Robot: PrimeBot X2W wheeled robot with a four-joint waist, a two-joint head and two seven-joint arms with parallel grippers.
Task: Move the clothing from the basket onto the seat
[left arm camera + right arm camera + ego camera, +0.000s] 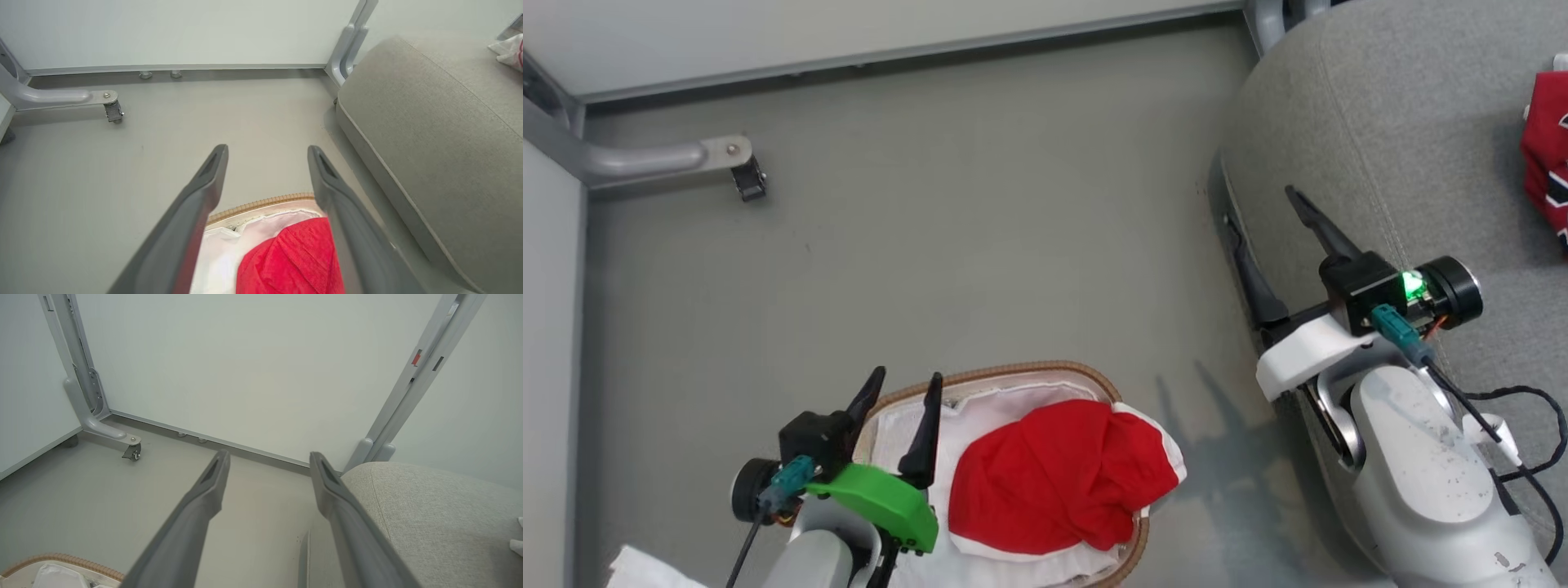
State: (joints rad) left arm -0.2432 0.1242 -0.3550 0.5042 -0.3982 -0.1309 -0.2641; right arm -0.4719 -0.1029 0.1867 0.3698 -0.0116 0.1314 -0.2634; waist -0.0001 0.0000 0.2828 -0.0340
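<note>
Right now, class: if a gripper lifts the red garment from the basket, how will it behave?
The red garment lies bunched and creased, so it will probably sag floppily. Thin cloth, likely light. It rests on the white liner, which might drag along.

Grey floor (980,204), pale wall panels (261,367) — metal frame leg (645,159), small caster (749,181)

No legible text, label, brand or number is found. Dark marks on the red jersey (1545,159) lying on the seat (1380,122) are cut off and unreadable.
</note>
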